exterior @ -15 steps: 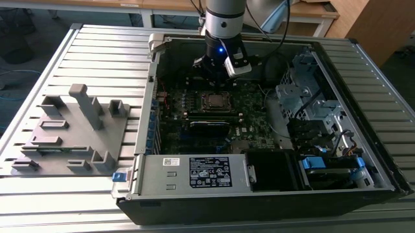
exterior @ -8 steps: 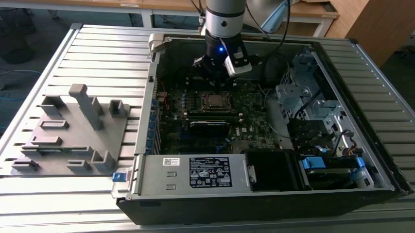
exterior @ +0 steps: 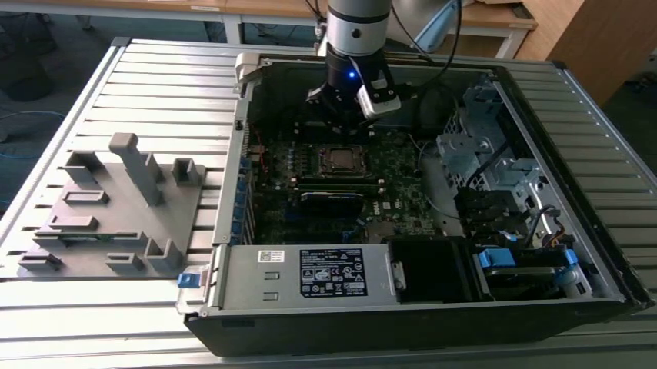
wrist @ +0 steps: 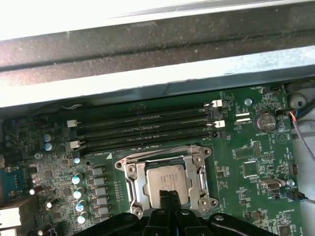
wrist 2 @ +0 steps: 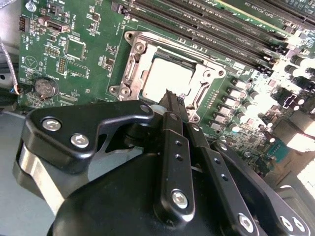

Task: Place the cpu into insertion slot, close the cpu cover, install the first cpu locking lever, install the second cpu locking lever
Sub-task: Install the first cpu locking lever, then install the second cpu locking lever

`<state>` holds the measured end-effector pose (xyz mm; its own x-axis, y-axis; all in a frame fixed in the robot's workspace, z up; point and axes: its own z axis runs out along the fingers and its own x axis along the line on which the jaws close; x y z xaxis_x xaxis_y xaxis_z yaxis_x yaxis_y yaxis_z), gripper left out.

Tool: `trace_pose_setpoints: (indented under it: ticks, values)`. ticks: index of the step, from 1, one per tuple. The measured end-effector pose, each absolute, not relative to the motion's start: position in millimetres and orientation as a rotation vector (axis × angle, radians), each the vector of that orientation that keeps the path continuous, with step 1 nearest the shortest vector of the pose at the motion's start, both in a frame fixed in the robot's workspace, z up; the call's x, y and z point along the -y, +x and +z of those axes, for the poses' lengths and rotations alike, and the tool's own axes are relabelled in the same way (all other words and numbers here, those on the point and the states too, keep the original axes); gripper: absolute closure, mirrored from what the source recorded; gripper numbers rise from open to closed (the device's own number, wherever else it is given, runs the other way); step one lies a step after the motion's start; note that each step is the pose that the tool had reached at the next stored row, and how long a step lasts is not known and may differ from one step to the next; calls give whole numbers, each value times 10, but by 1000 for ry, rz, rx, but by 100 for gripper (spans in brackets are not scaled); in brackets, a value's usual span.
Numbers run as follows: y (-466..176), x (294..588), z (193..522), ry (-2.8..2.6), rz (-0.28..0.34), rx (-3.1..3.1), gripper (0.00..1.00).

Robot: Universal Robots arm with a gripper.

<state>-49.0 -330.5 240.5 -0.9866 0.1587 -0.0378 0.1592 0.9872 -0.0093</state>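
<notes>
Your gripper (wrist 2: 170,97) has its fingers pressed together with nothing between them, tips pointing down at the edge of the socket. I can't tell whether they touch the metal or hang just above it. Right beneath, the cpu (wrist 2: 165,78) lies flat in the insertion slot (wrist 2: 129,73), pale face up and square to the rim. The cpu cover (wrist: 139,187) looks to be down over it, its cut-out framing the chip, so by my read the placing and closing steps are done and you're on the locking levers. I can't make out whether either one is latched. Lever work here calls for a narrow, closed tip set exactly on the thin wire, with a push that hooks it sideways without skidding onto the board. The memory strips (wrist: 142,130) run just beside the socket. Farther out is the open computer case (exterior: 575,300), and on the exterior view's left the grey fixture tray (exterior: 113,207) stands well apart.
</notes>
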Motion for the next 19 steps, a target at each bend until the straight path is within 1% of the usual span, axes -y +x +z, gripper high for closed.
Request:
trace_pose_setpoints:
  ticks: [8, 10, 19]
  values:
    - [-455, 3332, 2405, 248, -19, -3095, 90]
    - [-455, 3459, 2405, 248, -19, -3095, 90]
    - [-455, 3459, 2437, 248, -19, -3095, 90]
